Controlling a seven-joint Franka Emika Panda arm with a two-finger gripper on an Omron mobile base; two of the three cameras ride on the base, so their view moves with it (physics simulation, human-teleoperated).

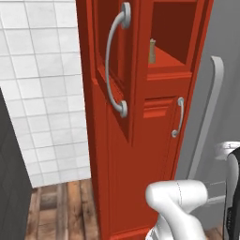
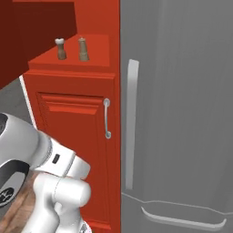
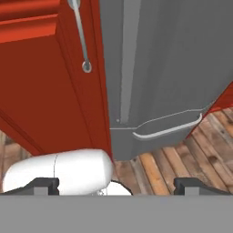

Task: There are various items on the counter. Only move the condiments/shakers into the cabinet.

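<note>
the red cabinet [image 2: 68,113] stands tall against a grey fridge [image 2: 182,113] on its right. its upper door [image 1: 112,70] hangs swung open toward the near left, with a long curved grey handle [image 1: 114,61] on its face. inside, on the red shelf [image 2: 98,52], two shakers stand upright just beside each other: the brown shaker with a white ball top [image 2: 60,48] on the left and the tan mill-shaped shaker [image 2: 83,49] on the right, apart but close. from the left base view the tan shaker [image 1: 152,51] shows at the left side of the open compartment. below the shelf is a shut lower door [image 2: 75,136] with a small grey handle [image 2: 107,118] near its right edge.

the gripper [image 3: 116,184] hangs low, facing the foot of the cabinet and the fridge over the wooden floor [image 3: 182,164]. its fingers [image 3: 43,184] stand spread wide at the two sides of the hand view, released, with nothing between them. the fridge's long upright handle [image 2: 132,123] and the curved handle of its bottom drawer [image 3: 168,129] lie ahead of it. white tiled wall [image 1: 42,93] shows to the left of the cabinet.
</note>
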